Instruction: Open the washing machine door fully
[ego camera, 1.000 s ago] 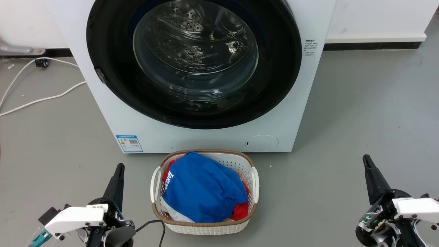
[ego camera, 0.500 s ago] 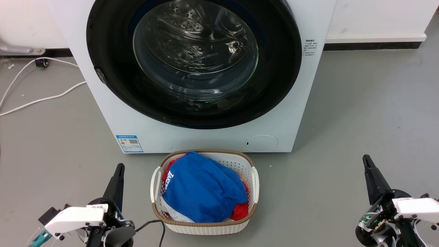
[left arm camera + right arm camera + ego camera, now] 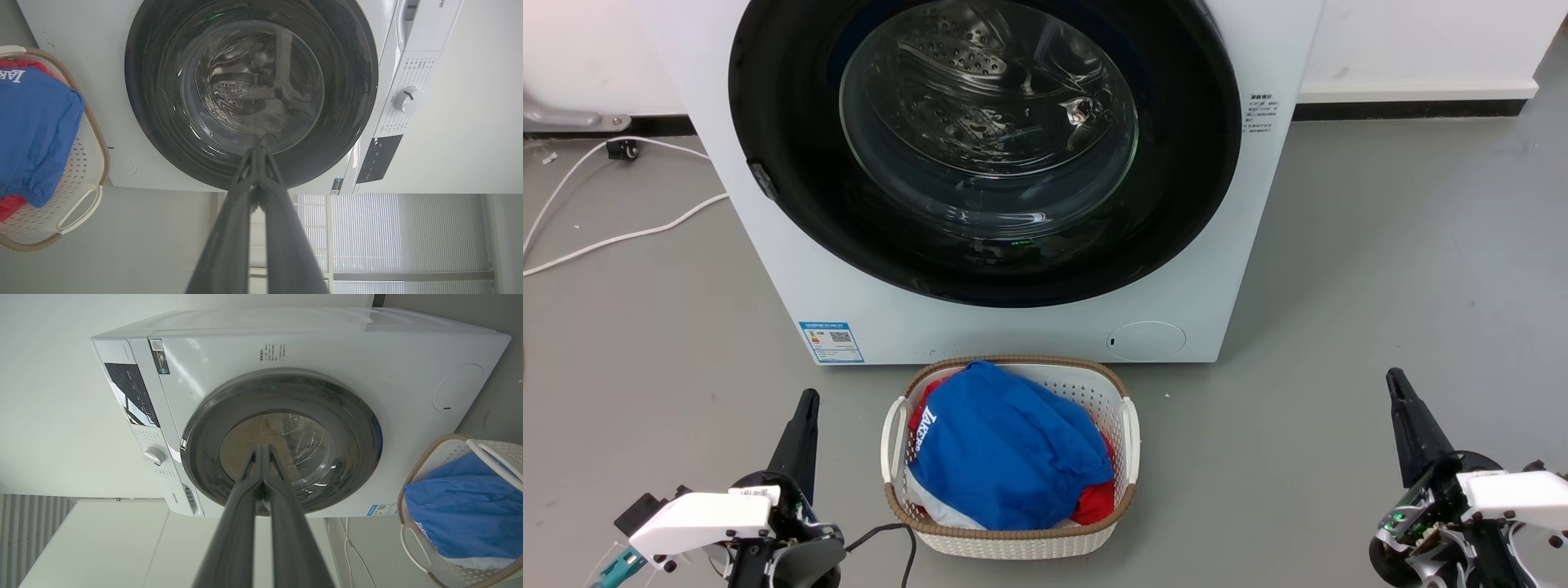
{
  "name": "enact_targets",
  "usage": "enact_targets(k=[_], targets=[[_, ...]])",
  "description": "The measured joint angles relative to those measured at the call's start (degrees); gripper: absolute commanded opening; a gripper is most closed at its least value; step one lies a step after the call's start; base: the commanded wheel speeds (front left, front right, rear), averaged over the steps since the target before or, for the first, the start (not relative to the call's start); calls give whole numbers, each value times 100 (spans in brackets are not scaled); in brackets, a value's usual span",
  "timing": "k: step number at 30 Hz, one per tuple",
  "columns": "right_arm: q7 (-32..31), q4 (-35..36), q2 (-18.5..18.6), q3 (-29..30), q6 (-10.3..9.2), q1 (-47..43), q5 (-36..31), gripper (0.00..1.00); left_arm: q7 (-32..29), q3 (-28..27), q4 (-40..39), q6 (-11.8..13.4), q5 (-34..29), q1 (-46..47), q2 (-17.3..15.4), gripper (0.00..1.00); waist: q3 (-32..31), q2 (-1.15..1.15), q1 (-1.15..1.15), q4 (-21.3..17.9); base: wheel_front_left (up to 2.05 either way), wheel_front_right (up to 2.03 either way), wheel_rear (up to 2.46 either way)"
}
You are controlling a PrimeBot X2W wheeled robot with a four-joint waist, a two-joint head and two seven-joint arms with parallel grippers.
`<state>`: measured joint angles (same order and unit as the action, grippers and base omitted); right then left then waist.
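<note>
The white washing machine [image 3: 1013, 327] stands straight ahead on the grey floor. Its round glossy black door [image 3: 784, 147] with the clear glass bowl lies flat against the front, closed. The same door fills the upper middle of the left wrist view [image 3: 347, 81] and the centre of the right wrist view [image 3: 204, 457]. My left gripper [image 3: 808, 398] rests low at the left, fingers together, well short of the machine. My right gripper [image 3: 1394, 378] rests low at the right, also shut and holding nothing. Their tips meet in the wrist views, left gripper [image 3: 256, 150], right gripper [image 3: 261, 448].
A white laundry basket [image 3: 1127, 425] with a brown rim, holding blue and red clothes, sits on the floor between my grippers, just before the machine. White cables [image 3: 621, 237] trail over the floor at the left. A skirting board [image 3: 1405, 108] runs along the wall at the right.
</note>
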<state>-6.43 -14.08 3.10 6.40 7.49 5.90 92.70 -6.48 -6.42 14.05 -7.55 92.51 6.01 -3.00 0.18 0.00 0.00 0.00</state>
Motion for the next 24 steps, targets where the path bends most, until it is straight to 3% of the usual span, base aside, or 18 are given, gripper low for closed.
enact_targets(k=[4,5,14,24], targets=[[-1,0,0,1,0,0,0,0,0,0,0,0,0,0,0,0,0,0,0,0,0,0,0],[-1,-2,-1,1,-1,0,0,100,0,0,2,0,0,0,0,100,0,0,0,0,0,0,0],[97,-237,-26,1,-10,-300,-76,100,118,55,221,7,-65,-287,25,100,0,0,0,0,0,0,0],[375,281,-29,-7,-9,-370,-1495,100,377,85,-162,257,-1151,-287,24,100,11,0,0,-6,0,0,0]])
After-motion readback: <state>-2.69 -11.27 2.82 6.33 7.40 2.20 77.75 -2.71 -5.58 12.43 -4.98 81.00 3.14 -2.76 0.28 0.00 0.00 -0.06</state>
